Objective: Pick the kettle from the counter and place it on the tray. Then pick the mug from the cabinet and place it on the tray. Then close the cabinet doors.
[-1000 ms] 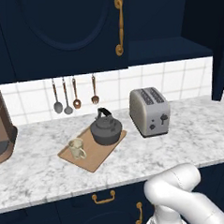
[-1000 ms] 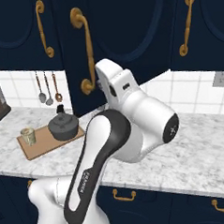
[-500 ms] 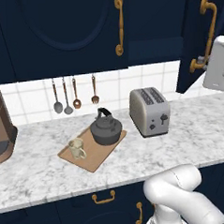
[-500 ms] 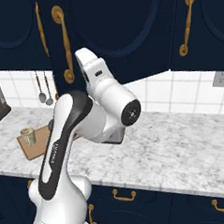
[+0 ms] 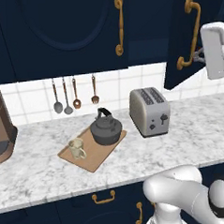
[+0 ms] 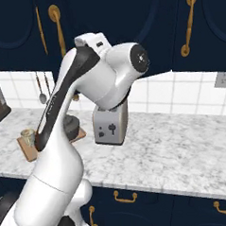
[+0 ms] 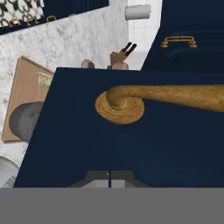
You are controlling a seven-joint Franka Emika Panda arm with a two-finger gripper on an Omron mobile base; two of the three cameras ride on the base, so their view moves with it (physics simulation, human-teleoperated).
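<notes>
**Right door swung further shut**

The right cabinet door (image 5: pixel 187 39) is pushed closer than a second ago by the gripper (image 7: pixel 109 177), fingers apparently pressed together. Kettle (image 5: pixel 106 128) and mug (image 5: pixel 77 147) sit on the tray (image 5: pixel 104 154)

The long white-grey marbled stone counter (image 5: pixel 190 137) looks smooth and polished. The flat light-brown wooden tray (image 5: pixel 104 149) appears matt. The boxy silver toaster (image 5: pixel 149 111) seems brushed metal; the long brass door handle (image 7: pixel 175 97) gleams softly.
</notes>
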